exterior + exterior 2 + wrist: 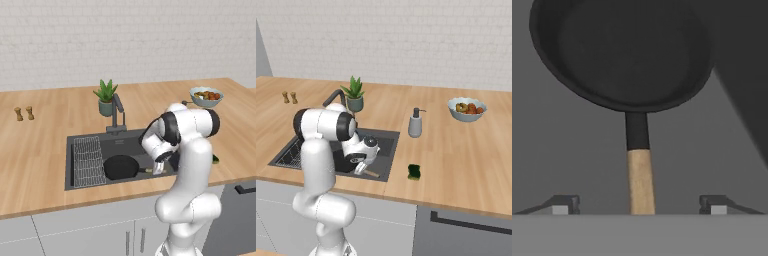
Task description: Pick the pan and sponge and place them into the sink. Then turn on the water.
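The pan (120, 167) lies in the sink (70, 165); the tool (641, 205) gapes wide, empty, astride its handle.

pans: one, I see the pan (120, 166) at centre of the left base frame, in the sink (75, 182)
sinks: one
sponges: one, the sponge (414, 171) right of centre in the right base frame
taps: one, the tap (118, 114) above centre
wire racks: one, the wire rack (88, 161) left of centre
potted plants: one, the potted plant (105, 98)
soap dispensers: one, the soap dispenser (415, 123)
fruit bowls: one, the fruit bowl (206, 97) upper right
shakers: two, the shakers (24, 113) at left
my fingers: two, my fingers (564, 204) at the bottom of the hand frame
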